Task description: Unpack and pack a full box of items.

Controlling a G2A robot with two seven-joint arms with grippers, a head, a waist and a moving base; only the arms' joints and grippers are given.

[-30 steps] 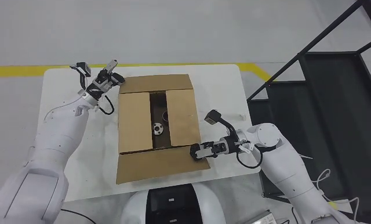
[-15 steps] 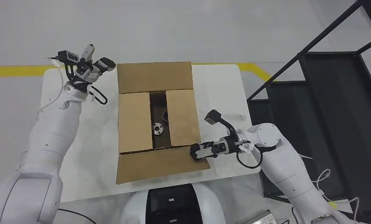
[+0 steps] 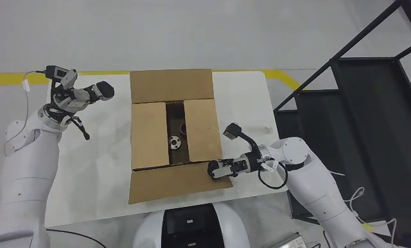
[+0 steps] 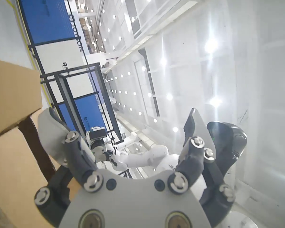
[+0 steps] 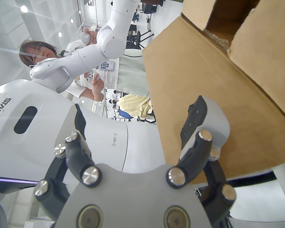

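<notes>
Both are spread and empty: the left gripper (image 3: 104, 90) hangs clear beside the far flap (image 3: 172, 86) of the box (image 3: 149, 135), while the right gripper (image 3: 215, 169) sits at a corner of the near flap (image 3: 170, 184), likely to hold it open.

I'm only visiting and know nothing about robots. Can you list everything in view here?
Cardboard box: one, brown, flaps open, middle of the table.
Round piece: one, silvery, inside the box.
Table: one, white, under the box.
Small object: one, white, on the table to the right of the box.
Floor line: one, yellow, beyond the table.
Stairs: one set, black, to the right of the table.
Left gripper: one, dark, open, over the table's far left corner.
Right gripper: one, dark, open, at the near flap's right corner.
</notes>
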